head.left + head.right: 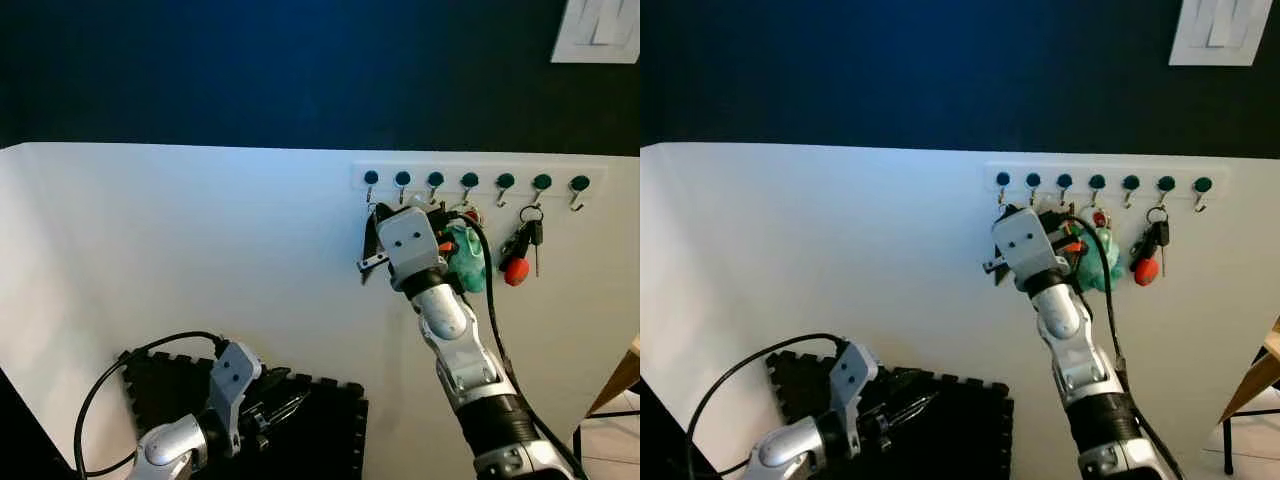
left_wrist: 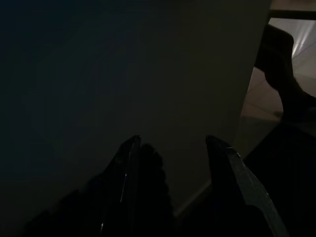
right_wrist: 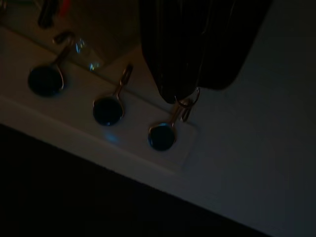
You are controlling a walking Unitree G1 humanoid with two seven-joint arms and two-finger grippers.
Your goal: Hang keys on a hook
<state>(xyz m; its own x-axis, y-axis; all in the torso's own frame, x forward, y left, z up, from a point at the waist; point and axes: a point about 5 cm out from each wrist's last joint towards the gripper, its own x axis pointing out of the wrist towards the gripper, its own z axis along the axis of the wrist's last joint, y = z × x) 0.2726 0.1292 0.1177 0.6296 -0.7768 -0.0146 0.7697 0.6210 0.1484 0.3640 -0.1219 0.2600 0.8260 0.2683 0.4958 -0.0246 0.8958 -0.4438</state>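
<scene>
Right gripper (image 1: pixel 372 240) reaching up at centre-right of frame, its fingers pinching a dark key fob with metal ring (image 3: pixel 183 101); the ring touching the leftmost green-capped hook (image 3: pixel 163 134) on the white wall rail (image 1: pixel 480 172); left gripper (image 1: pixel 285 405) hanging low, lower left, jaws apart.

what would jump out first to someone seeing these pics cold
The right gripper raised against the white wall, at the left end of the hook rail, with a black key fob whose ring sits at the end hook. Next, the teal toy and red-tagged keys already hanging further right. Low down, the left gripper idles over a black foam mat.
</scene>
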